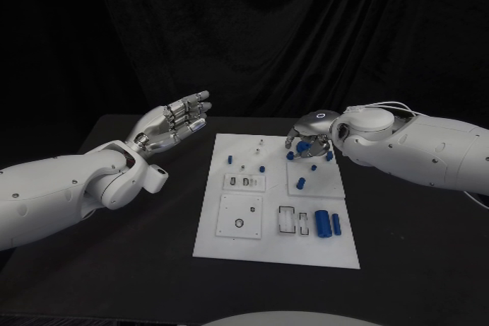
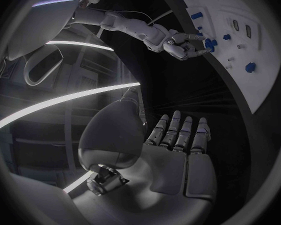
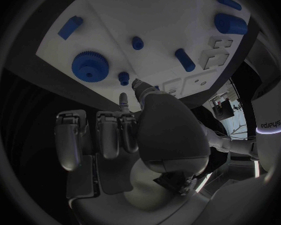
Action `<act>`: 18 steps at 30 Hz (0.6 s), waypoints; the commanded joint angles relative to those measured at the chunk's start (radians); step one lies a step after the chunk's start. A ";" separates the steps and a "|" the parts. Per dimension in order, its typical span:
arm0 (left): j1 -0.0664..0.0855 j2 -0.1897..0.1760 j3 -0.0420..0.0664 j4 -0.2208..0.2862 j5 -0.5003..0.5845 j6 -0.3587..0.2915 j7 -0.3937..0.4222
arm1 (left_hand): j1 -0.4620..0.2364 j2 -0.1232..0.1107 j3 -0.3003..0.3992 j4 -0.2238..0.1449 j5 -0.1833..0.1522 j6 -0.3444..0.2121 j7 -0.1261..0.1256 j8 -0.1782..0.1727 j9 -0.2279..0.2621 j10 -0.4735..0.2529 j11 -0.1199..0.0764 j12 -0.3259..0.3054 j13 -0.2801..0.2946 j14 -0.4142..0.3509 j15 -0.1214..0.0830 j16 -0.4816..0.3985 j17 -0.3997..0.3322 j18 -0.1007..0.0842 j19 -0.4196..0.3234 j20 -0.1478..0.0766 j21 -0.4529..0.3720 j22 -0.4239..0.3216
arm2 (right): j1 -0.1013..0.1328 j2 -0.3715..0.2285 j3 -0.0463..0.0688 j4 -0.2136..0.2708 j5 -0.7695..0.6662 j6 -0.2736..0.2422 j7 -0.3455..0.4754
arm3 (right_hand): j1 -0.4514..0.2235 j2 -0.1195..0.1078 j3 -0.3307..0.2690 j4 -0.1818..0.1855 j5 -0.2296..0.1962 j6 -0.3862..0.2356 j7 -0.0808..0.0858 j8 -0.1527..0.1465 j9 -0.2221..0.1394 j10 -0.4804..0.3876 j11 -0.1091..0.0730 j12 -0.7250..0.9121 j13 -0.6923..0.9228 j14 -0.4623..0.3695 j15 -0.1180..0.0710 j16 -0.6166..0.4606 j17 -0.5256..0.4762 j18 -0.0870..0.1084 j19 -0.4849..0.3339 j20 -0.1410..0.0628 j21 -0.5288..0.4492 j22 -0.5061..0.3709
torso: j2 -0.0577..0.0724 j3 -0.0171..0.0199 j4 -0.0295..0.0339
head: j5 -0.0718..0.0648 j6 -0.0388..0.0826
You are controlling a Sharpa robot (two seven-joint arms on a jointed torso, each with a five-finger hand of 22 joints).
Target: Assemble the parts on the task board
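Gear [image 3: 90, 66] lies flat on the board [image 1: 275, 252], just beyond the right hand [image 1: 309, 141], whose curled fingers hold nothing; left hand [image 1: 171, 124] spread, empty.

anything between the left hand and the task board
No: in the head view the left hand is raised, open, beside the task board, and only bare black table lies between them.

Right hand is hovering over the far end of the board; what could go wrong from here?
The right hand is poised over the blue gear, with small blue pegs close by; closing the fingers may knock those loose. The task board looks unclamped, so a push could slide it. The left hand is raised open, off the board, not bracing it.
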 commanded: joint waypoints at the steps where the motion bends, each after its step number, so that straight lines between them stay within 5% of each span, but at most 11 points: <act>1: 0.002 0.000 0.001 0.001 -0.007 0.015 0.054 | 0.000 0.012 -0.003 -0.004 0.005 -0.005 0.001 -0.004 -0.002 -0.006 -0.002 -0.003 -0.001 -0.001 0.005 -0.004 0.000 0.012 0.001 0.005 0.004 0.001 | -0.005 0.006 0.001 -0.009 -0.002 0.012 -0.028 | -0.009 0.003 0.001 0.005 0.005 -0.003 0.005 -0.005 -0.003 0.102 -0.008 0.003 0.263 0.107 -0.008 0.003 0.263 -0.016 0.107 -0.007 0.006 0.263 | 0.001 -0.0004 0.0003 | 0.001 -0.003; 18: 0.002 0.007 0.001 -0.005 -0.007 0.023 0.054 | 0.002 0.017 -0.004 -0.004 0.008 -0.008 0.001 -0.005 -0.002 -0.006 -0.001 -0.004 -0.001 0.002 0.007 -0.003 0.000 0.012 0.004 0.007 0.006 0.002 | -0.025 0.040 0.001 -0.055 -0.002 0.013 -0.050 | 0.027 0.023 0.026 -0.051 0.004 -0.006 -0.001 -0.032 -0.039 0.102 -0.016 0.003 0.263 0.107 -0.016 0.003 0.263 -0.016 0.107 -0.015 0.006 0.263 | 0.001 -0.0005 -0.0003 | 0.002 -0.011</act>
